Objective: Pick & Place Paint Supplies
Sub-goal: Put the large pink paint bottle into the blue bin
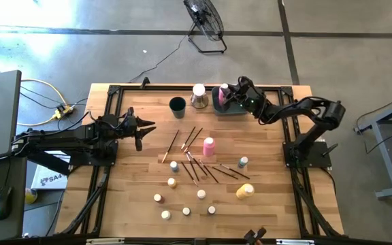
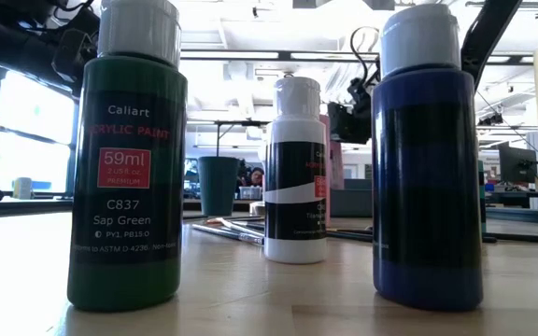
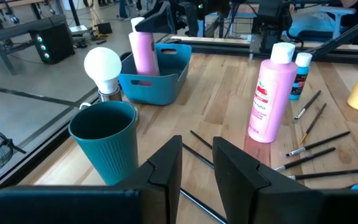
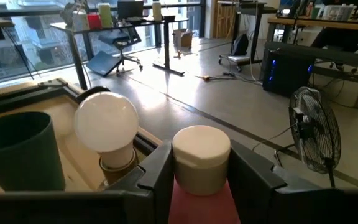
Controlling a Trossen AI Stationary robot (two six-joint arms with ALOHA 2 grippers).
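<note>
Where the high view looks down, shows right gripper (image 1: 226,95) clamped on pink bottle (image 1: 222,95) at the left end of bin (image 1: 233,111). Cannot tell from here whether it touches the bin floor. Finds left gripper (image 1: 145,128) waiting well left of the bin, and brushes (image 1: 194,163), pots (image 1: 171,182) and a second bottle (image 1: 208,145) loose on the boards in front of the bin.

At table height, gives only a dark gripper shape far back, above a pinkish bottle half hidden behind near bottles. Settles nothing more.

Through the left wrist, shows the pink bottle upright inside the bin, near its wall, with the right gripper on top. Shows left fingers (image 3: 166,168) slightly parted with nothing between them.

Through the right wrist, shows fingers (image 4: 157,171) pressing both sides of the bottle at cap (image 4: 201,152) and shoulder.

Judging handling: likely light, stiff plastic with smooth, somewhat slippery walls. Tall and narrow, so prone to tip on release. Best taken high, just under the cap, where the shoulder stops any slide. Suggests opening only once the base rests flat.
</note>
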